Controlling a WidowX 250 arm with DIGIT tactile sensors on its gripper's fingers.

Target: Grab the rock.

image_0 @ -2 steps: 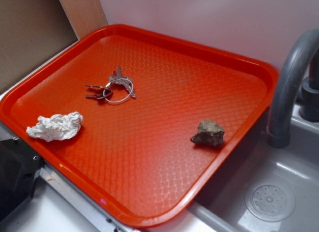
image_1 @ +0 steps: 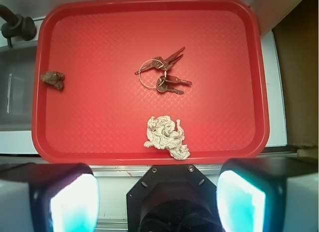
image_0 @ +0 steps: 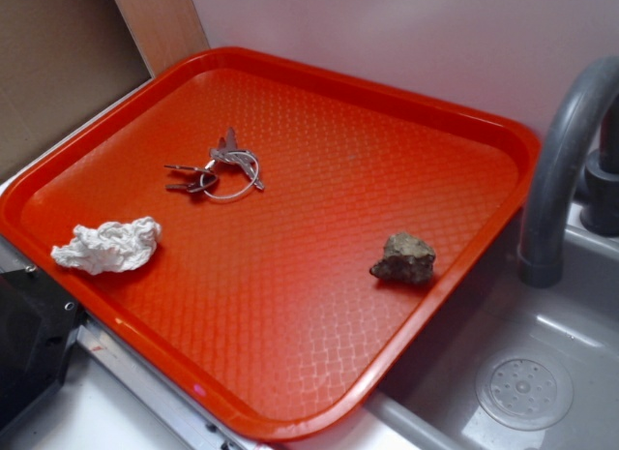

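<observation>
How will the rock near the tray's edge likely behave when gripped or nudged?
The rock looks hard and jagged, so it is probably rigid, and flat pads may seat unevenly. Its lumpy shape suggests wobbling rather than rolling. It likely weighs more than the tissue wad.

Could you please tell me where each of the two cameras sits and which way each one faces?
Exterior: off the arm, beside and above the tray, looking down at an angle with the sink at right; no gripper visible.
Wrist: on the arm, high over the tray's near edge, looking almost straight down; two spread fingers frame the bottom.
Shared: rock, keys, tissue.
</observation>
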